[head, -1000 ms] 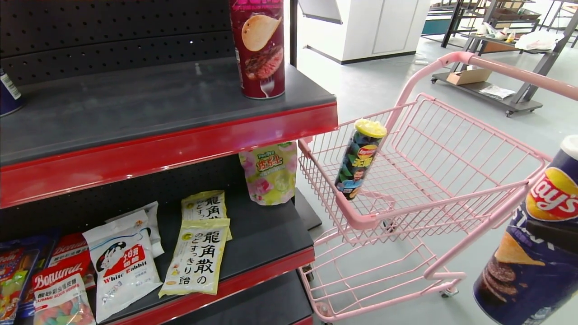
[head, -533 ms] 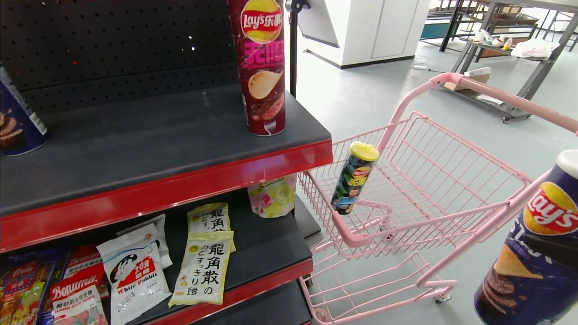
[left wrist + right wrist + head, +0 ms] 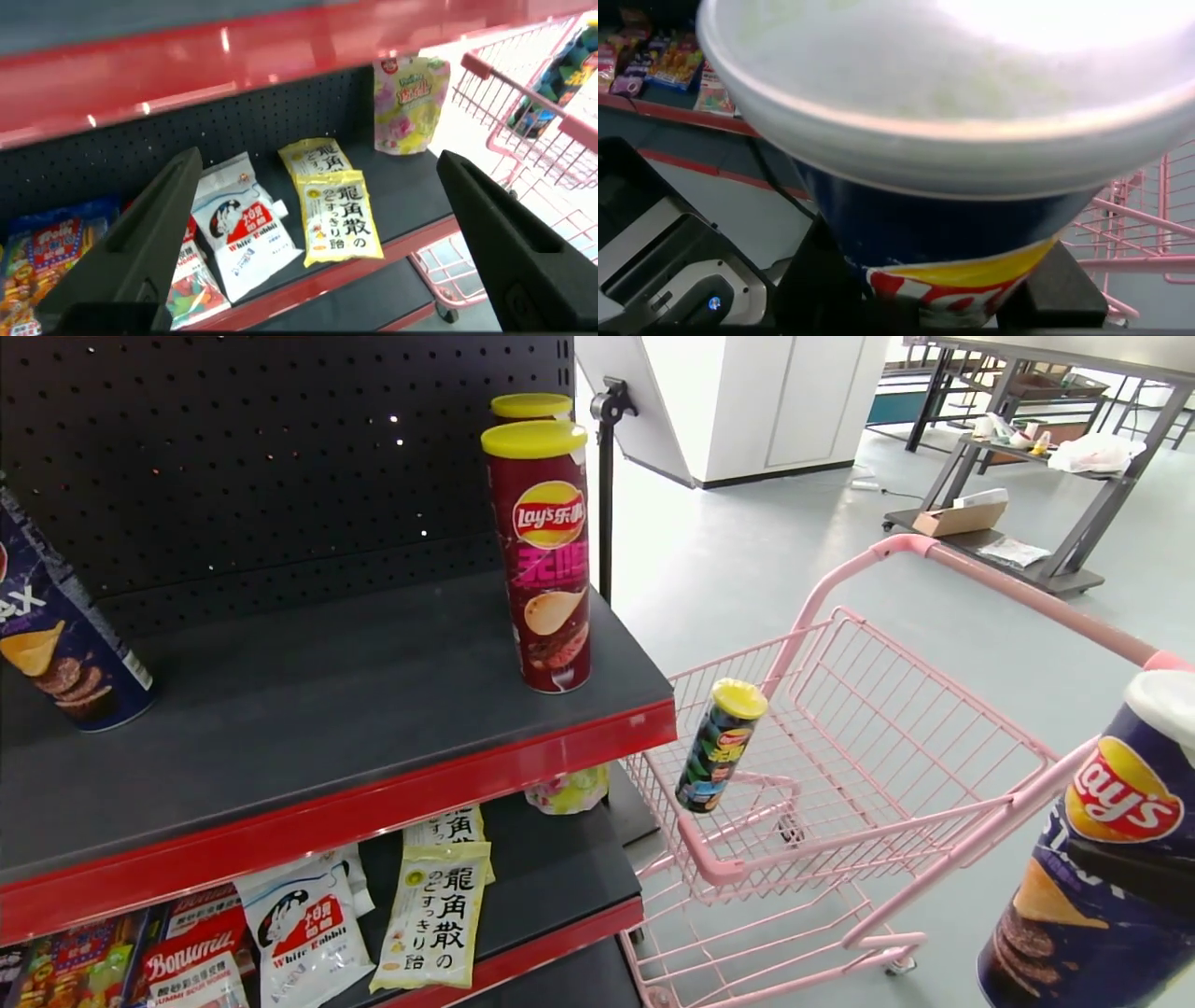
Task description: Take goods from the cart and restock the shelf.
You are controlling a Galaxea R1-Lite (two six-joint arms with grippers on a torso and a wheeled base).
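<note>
My right gripper (image 3: 943, 285) is shut on a blue chip can (image 3: 1092, 859) with a white lid (image 3: 934, 103), held upright to the right of the pink cart (image 3: 943, 821). A dark can with a yellow lid (image 3: 717, 747) leans in the cart's front corner. On the upper shelf board (image 3: 308, 709) a red can (image 3: 546, 560) stands near the right end, with a second yellow lid (image 3: 530, 405) behind it. Another blue can (image 3: 58, 635) stands at the left. My left gripper (image 3: 318, 224) hangs open in front of the lower shelf (image 3: 411, 201).
Snack packets lie on the lower shelf: a white bag (image 3: 303, 929), yellow packets (image 3: 434, 915), red bags (image 3: 191, 952) and a pouch (image 3: 565, 791) at the back. The upper board is bare between the cans. A metal rack (image 3: 1036, 476) stands far behind the cart.
The head camera has tilted upward, so shelf and cart sit lower in the picture and the red can's lid has come into view. The blue can stays in my right gripper.
</note>
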